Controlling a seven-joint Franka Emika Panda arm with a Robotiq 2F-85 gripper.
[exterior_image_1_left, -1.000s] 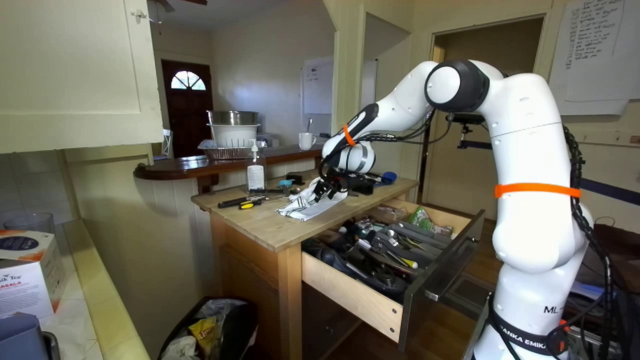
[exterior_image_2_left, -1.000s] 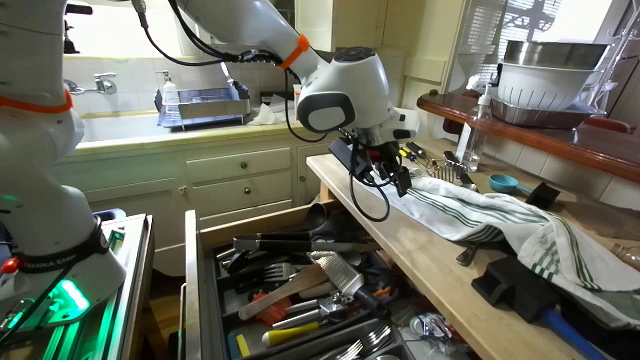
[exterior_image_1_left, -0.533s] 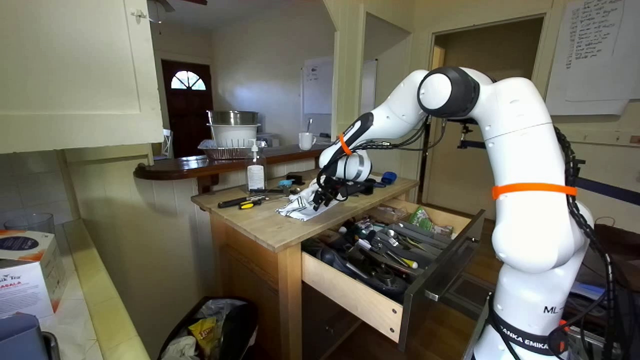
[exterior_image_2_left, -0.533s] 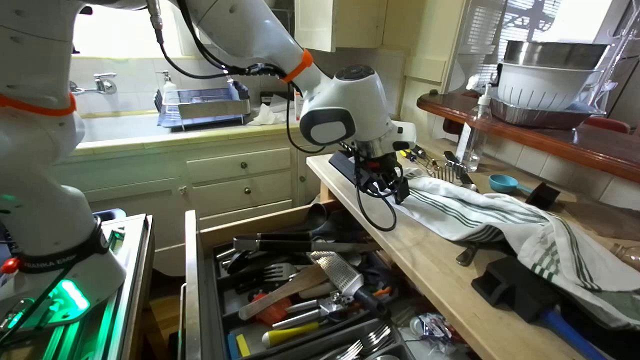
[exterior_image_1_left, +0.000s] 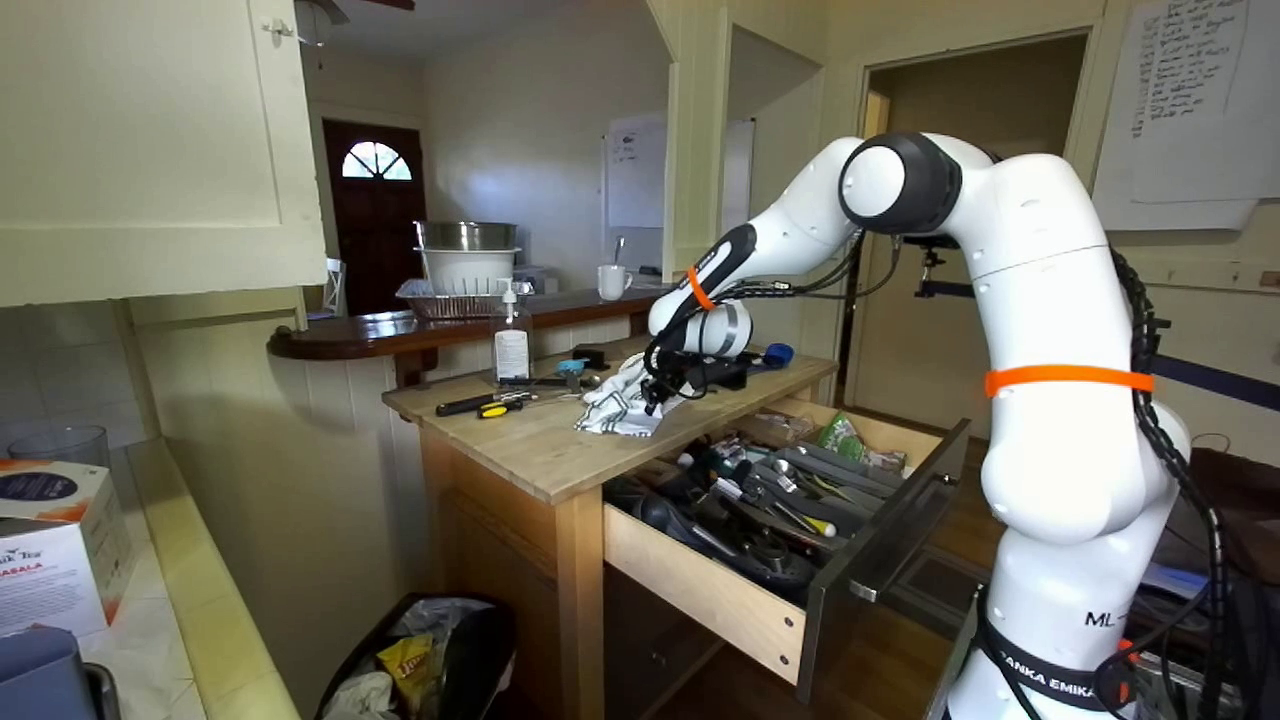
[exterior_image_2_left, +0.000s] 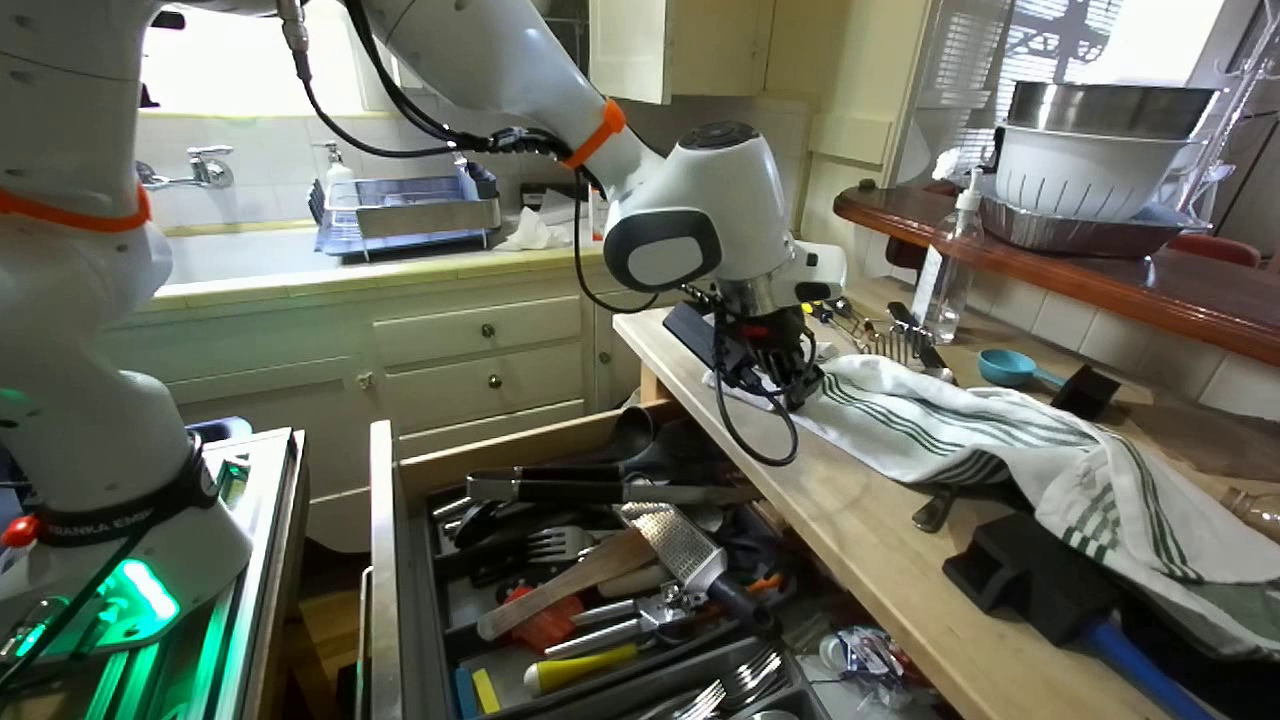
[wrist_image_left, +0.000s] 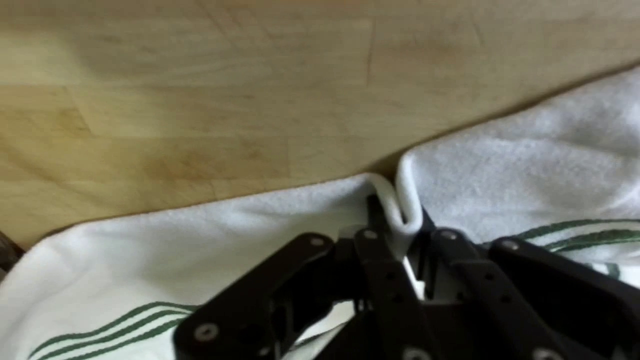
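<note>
A white towel with green stripes (wrist_image_left: 150, 260) lies rumpled on the wooden worktop (wrist_image_left: 200, 100). In the wrist view my gripper (wrist_image_left: 400, 215) is closed on the towel's edge, pinching it into a narrow upright fold between the dark fingertips. Both exterior views show the gripper (exterior_image_1_left: 655, 405) low over the worktop, at the end of the towel (exterior_image_2_left: 960, 420) near the drawer side. Cables and the wrist partly hide the fingers in an exterior view. Part of the towel covers a dark tool with a blue handle (exterior_image_2_left: 1140, 655).
Below the worktop stands a pulled-out drawer (exterior_image_2_left: 383, 560) full of utensils, including a grater (exterior_image_2_left: 675, 545). A pump bottle (exterior_image_1_left: 512, 345), screwdrivers (exterior_image_1_left: 490, 404) and a teal scoop (exterior_image_2_left: 1008, 367) lie behind the towel. A raised wooden ledge (exterior_image_1_left: 380, 335) runs along the back.
My gripper has come down onto the towel and its jaws have closed on the edge. The near end of the towel has bunched and drawn in towards the gripper.
</note>
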